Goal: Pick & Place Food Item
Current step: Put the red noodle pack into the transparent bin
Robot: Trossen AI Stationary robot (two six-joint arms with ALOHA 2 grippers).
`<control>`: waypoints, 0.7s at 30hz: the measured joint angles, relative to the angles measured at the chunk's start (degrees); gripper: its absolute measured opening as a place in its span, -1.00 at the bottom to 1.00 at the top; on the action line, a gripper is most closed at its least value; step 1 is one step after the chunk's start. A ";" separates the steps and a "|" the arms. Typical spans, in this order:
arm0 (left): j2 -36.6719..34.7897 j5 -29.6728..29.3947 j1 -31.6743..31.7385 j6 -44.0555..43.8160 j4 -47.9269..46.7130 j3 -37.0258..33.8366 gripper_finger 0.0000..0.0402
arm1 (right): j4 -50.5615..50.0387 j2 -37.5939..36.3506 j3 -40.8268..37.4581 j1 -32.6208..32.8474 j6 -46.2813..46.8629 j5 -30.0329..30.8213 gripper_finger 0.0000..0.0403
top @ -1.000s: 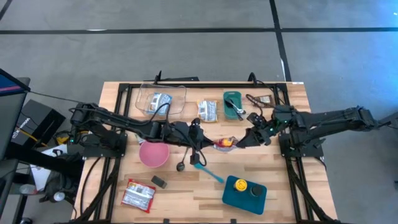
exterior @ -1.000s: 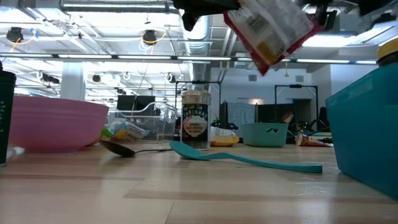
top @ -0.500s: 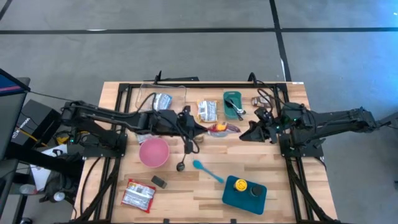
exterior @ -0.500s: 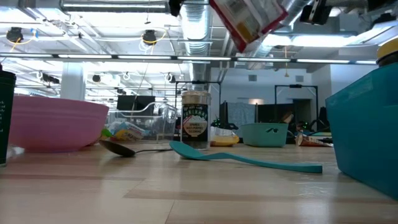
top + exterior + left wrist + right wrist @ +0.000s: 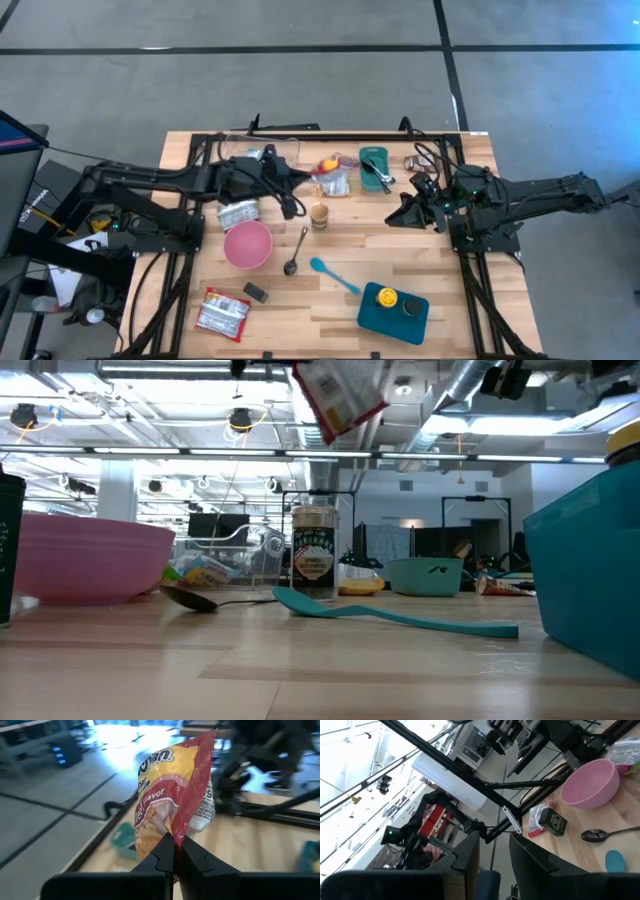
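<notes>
A red-and-yellow snack packet (image 5: pixel 172 795) is held high over the table's far middle (image 5: pixel 327 165), with my left gripper (image 5: pixel 174 851) shut on it. In the low view the packet (image 5: pixel 338 395) hangs tilted at the top of the picture. My left gripper (image 5: pixel 303 180) reaches in from the table's left. My right gripper (image 5: pixel 393 214) hovers to the packet's right, open (image 5: pixel 494 855), with nothing between its fingers. My left gripper pinches the packet's sealed end edge (image 5: pixel 173 833) between its two shut fingers. The fingers come roughly level from the table's left. The packet sticks out past the fingertips, tilted, and is lifted clear of the table.
On the table: a pink bowl (image 5: pixel 247 245), a spoon (image 5: pixel 295 250), a teal spatula (image 5: pixel 335 275), a jar (image 5: pixel 319 215), a clear tub (image 5: pixel 262 158), another packet (image 5: pixel 333 184), a teal cup (image 5: pixel 375 170), a teal box (image 5: pixel 393 308), a red packet (image 5: pixel 222 312).
My left gripper has risen and gone from the table's middle toward the far edge and the left, carrying the packet, which stays clear of the table. The packet has drawn away from my right gripper, which has stayed about where it was.
</notes>
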 joint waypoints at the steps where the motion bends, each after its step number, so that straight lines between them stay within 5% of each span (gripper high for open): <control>1: -0.63 -1.01 0.30 -0.02 -0.83 0.00 -1.00 | 0.00 0.00 -0.01 0.00 -0.16 0.00 -0.49; 21: -10.19 -5.47 13.76 7.99 -25.02 0.00 -1.00 | 0.00 0.00 -0.01 -0.07 -0.85 4.59 -0.49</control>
